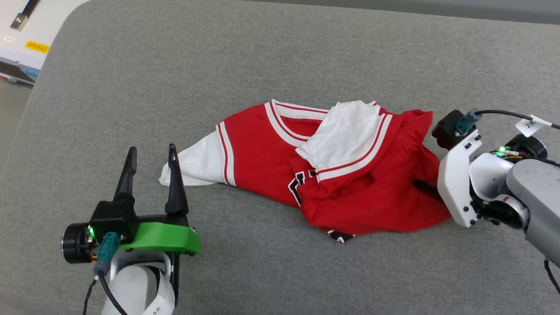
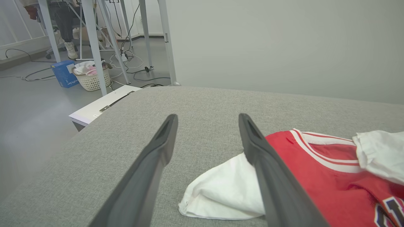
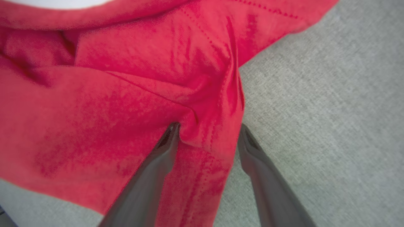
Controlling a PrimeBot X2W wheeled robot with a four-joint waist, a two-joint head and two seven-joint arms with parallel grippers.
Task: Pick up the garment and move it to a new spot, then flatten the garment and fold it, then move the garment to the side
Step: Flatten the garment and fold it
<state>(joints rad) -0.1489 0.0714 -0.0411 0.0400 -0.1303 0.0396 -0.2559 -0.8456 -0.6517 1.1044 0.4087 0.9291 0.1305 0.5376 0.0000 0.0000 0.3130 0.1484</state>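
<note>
The right claw [image 3: 209, 127], at the shirt's [image 1: 262, 144] three o'clock edge, straddles a red fold unclenched (poised to pinch and lift); the left claw [image 1: 152, 149] hovers released.

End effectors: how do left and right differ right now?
The left end effector stands beside the white sleeve of the garment, nothing between its jaws; the right end effector straddles the red hem, a fold between its jaws. Left points up the head view; right points leftward. Both are open.
</note>
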